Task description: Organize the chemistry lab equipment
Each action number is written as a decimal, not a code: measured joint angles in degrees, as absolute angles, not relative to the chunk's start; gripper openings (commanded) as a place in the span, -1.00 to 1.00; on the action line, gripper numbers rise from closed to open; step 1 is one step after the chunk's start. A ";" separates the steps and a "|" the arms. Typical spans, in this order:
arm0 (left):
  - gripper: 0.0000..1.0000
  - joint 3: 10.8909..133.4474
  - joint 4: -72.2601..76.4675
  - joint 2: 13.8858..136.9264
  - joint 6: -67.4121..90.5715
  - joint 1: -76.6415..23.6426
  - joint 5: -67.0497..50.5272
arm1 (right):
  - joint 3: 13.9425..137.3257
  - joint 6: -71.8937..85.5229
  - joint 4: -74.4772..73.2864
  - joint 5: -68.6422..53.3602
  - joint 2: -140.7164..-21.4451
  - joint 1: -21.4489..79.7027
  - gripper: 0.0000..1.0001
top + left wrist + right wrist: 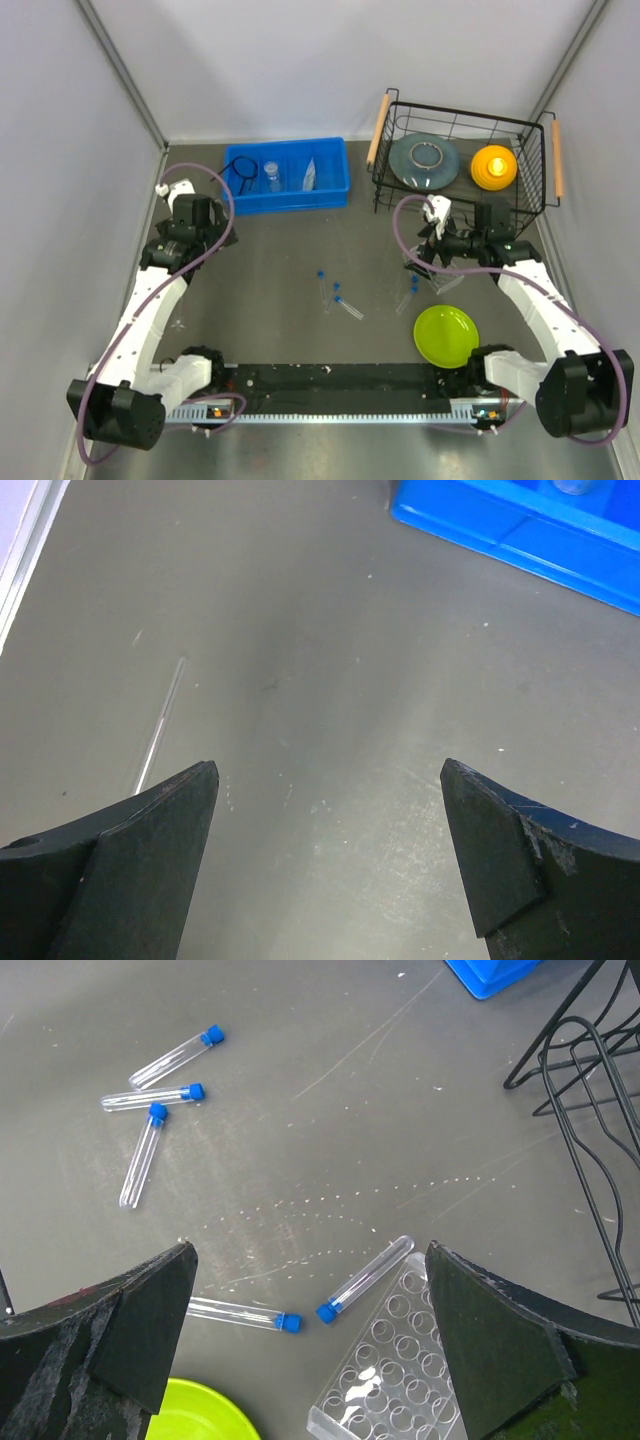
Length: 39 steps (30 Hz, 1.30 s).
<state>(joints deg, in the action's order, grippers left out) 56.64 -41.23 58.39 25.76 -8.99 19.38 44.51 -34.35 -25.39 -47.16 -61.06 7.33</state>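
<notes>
Several thin clear tubes with blue caps lie loose on the table: three in a cluster (150,1098) and two nearer, one tube (240,1313) by the plate and another tube (365,1279) against the clear perforated rack (395,1380). My right gripper (308,1260) hangs open above these two and the rack's edge, holding nothing. The blue bin (285,190) holds a black ring on a rod (245,168), a small clear jar (272,178) and a clear packet (309,173). My left gripper (328,770) is open over bare table beside the bin (520,530).
A black wire basket (460,205) at the back right holds a grey dish (425,160) and an orange bowl (493,167). A lime-green plate (446,335) lies near the right arm's base. Grey walls close in the table's sides and back.
</notes>
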 measured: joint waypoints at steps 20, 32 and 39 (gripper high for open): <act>0.92 46.85 -50.57 57.95 50.13 -1.08 31.75 | 44.51 -34.28 -25.47 -44.34 -66.61 5.06 0.97; 0.47 45.17 -46.39 71.02 49.28 13.82 26.65 | 44.25 -34.33 -25.74 -43.38 -68.77 3.90 0.98; 0.53 44.88 -44.23 77.54 48.21 16.34 24.56 | 43.88 -34.46 -25.91 -43.44 -68.79 3.88 0.97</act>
